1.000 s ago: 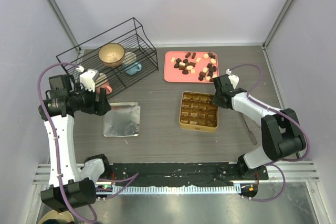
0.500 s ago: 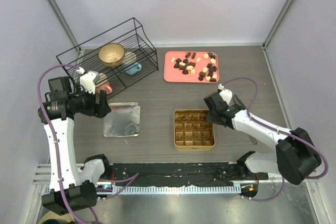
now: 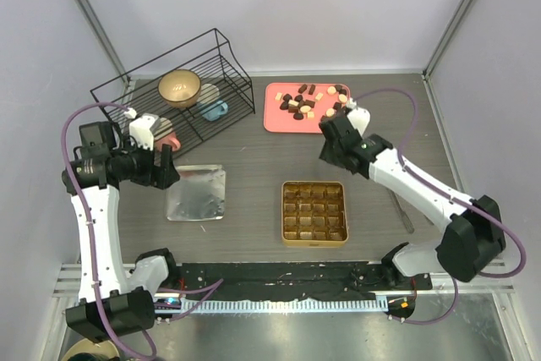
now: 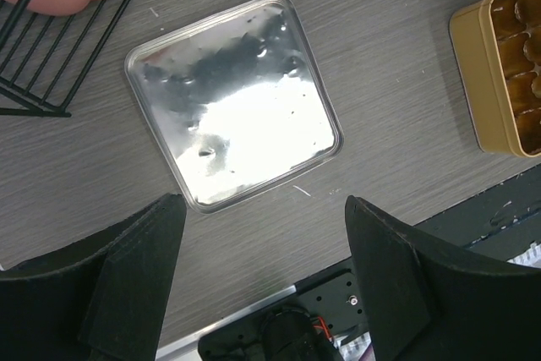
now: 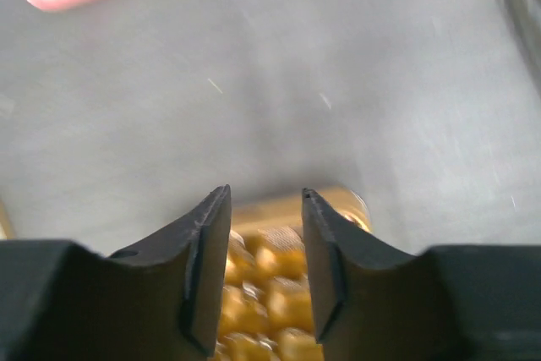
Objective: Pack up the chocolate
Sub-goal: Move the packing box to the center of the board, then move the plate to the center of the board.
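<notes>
Right gripper point(image 5: 266, 196): fingers point(image 5: 203, 268) are parted with a modest gap and nothing between them. Its wrist view is blurry, but the gap is plainly empty. The gold tin point(image 3: 285, 213) sits just behind the tips and a corner of the pink tray point(image 3: 277, 120) is up ahead. From the top view, the gripper hangs over the table point(image 3: 254, 150) right by the tray's near right corner.

Left gripper point(image 4: 264, 205): fingers spread wide, holding nothing, hovering above the silver lid point(image 4: 232, 103) off to the left. It's well apart from the action.

The chocolate point(image 3: 314, 107) is all on the tray, a loose scatter of small dark pieces with a few lighter ones, some touching each other. The tin's cells look empty as far as I can tell, so I'd say packing has barely begun.

Handling-wise, my guess:
- Each piece is tiny and light, so weight is no issue.
- They're stiff enough to pinch, but the coating probably scuffs or cracks if squeezed hard, so go gentle.
- The smooth sides could be a bit slippery, so a piece might squirt out of a shallow grip.
- I'd take one low across its two flatter sides, fingers straddling it.
- Start with a piece at the near right edge of the pile that sits apart from its neighbours, so the fingers don't shove the others around.
</notes>
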Controlling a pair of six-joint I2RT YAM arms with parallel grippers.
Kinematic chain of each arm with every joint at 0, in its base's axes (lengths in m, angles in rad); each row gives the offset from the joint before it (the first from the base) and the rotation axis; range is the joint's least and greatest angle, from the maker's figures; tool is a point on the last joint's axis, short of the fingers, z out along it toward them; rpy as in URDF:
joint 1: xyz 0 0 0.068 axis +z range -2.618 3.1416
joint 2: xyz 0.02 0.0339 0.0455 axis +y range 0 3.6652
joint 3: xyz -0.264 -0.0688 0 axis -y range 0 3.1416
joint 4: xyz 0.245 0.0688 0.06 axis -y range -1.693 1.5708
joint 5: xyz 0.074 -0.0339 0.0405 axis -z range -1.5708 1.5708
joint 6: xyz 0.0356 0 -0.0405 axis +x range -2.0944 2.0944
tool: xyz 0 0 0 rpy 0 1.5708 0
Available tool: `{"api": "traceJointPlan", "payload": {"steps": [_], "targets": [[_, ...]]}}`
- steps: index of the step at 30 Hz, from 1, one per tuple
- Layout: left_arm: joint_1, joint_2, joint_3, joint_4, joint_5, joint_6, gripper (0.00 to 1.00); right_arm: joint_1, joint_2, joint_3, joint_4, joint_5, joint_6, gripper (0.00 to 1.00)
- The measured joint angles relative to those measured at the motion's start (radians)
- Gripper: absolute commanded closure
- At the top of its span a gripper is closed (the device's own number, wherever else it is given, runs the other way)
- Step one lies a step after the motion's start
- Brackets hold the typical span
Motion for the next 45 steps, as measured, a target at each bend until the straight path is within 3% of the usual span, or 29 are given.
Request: {"api": "traceJointPlan", "payload": {"steps": [6, 13, 19, 26, 35, 45], "targets": [[-0.029, 0.045, 0.000, 0.043, 0.008, -0.058, 0.27, -0.131, 0.162, 0.230, 0.039, 0.002, -0.082, 0.55], [-0.403, 0.199, 0.023, 0.216, -0.170, -0.190, 0.30, -0.363, 0.349, 0.260, 0.068, -0.047, -0.152, 0.58], [-0.556, 0.476, 0.171, 0.350, -0.347, -0.266, 0.31, -0.415, 0.455, 0.282, 0.093, -0.098, -0.174, 0.59], [-0.628, 0.773, 0.393, 0.448, -0.463, -0.313, 0.20, -0.451, 0.558, 0.359, 0.130, -0.133, -0.181, 0.59], [-0.686, 1.104, 0.698, 0.514, -0.562, -0.326, 0.18, -0.465, 0.653, 0.446, 0.161, -0.163, -0.181, 0.59], [-0.754, 1.290, 0.814, 0.570, -0.682, -0.328, 0.19, -0.473, 0.738, 0.485, 0.184, -0.191, -0.181, 0.63]]}}
